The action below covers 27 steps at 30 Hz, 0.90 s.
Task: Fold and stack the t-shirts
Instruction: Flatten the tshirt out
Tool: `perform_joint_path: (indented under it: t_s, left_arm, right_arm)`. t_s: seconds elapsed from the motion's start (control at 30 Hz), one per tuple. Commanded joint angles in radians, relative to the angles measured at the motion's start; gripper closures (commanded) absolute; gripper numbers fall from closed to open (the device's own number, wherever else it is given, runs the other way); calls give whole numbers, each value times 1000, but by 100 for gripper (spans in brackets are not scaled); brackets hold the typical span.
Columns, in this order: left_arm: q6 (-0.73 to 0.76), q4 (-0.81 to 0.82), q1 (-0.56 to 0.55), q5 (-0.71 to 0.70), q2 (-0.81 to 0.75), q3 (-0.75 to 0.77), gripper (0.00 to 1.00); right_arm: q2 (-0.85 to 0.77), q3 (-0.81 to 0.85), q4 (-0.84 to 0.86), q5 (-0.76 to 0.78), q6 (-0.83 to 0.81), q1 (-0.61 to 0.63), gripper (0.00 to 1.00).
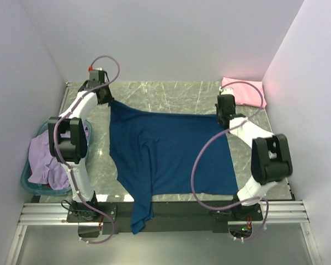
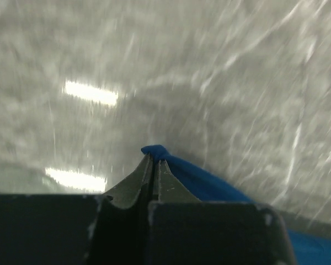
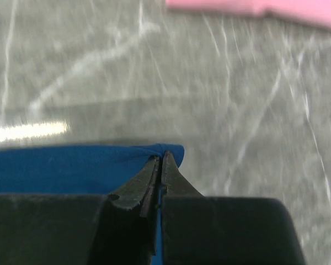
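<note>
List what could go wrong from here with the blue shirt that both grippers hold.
The left gripper and right gripper each pinch only a small tip of the blue shirt; either could slip free.
Part of it hangs over the near edge of the table and may snag or drag the shirt askew.
The pink shirt lies near the right gripper and might get bumped.

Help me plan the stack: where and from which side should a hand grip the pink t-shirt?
Take the pink t-shirt by its near-left edge, coming in from the near left. It lies flat and folded, tucked into the far right corner, so its other edges look hemmed in. The right hand sits nearest but is pinching the navy t-shirt.
</note>
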Motion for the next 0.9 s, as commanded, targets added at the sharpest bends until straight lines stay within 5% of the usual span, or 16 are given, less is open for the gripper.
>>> perform_joint_path:
  t_s: [0.0, 0.27, 0.4, 0.5, 0.63, 0.87]
  left_arm:
    - [62, 55, 0, -67, 65, 151, 96]
    - [95, 133, -27, -116, 180, 288, 89]
    - [52, 98, -37, -184, 269, 424, 67]
    - [-11, 84, -38, -254, 255, 472, 34]
    - [-94, 71, -40, -267, 145, 416, 9]
    - [-263, -276, -108, -238, -88, 210, 8]
  right_arm:
    - [94, 131, 77, 46, -40, -8, 100]
    - [296, 428, -24, 78, -40, -31, 98]
    - [415, 634, -157, 81, -12, -38, 67]
    - [431, 782, -260, 81, 63, -39, 47]
    - [370, 803, -382, 12, 170, -38, 40]
    - [106, 474, -438, -354, 440, -33, 41]
